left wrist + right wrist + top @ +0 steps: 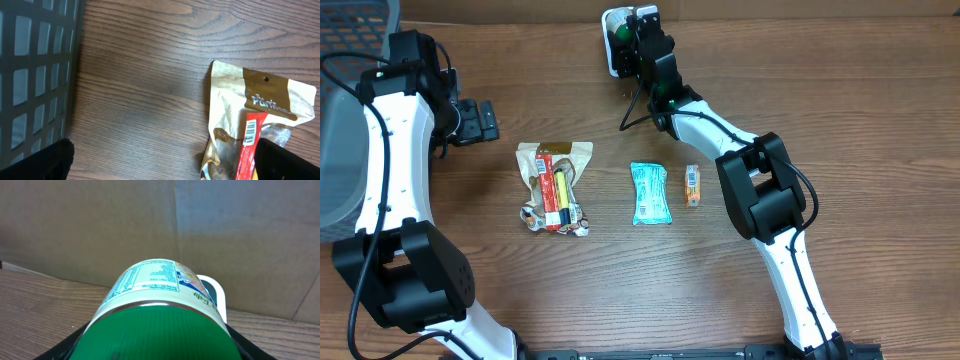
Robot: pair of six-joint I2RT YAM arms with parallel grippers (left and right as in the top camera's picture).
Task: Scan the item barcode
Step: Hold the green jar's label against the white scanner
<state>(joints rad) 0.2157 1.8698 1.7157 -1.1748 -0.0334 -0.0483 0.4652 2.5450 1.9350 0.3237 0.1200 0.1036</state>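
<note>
A can with a green lid (pixel 159 332) and a white printed label sits between the fingers of my right gripper (pixel 157 350), which is shut on it. In the overhead view that gripper (pixel 642 42) holds the can (pixel 620 40) at the table's far edge, against a white scanner (pixel 611 58). The scanner's white frame (pixel 218 294) shows just behind the can. My left gripper (pixel 485 120) hangs open over bare wood at the left, its fingers (pixel 286 161) wide apart with nothing between them.
A brown snack pouch with a red barcoded packet (pixel 553 185) (pixel 252 127) lies right of the left gripper. A teal packet (pixel 650 193) and a small orange one (pixel 692 185) lie mid-table. A grey mesh basket (pixel 345 120) (pixel 35 75) stands at the left edge.
</note>
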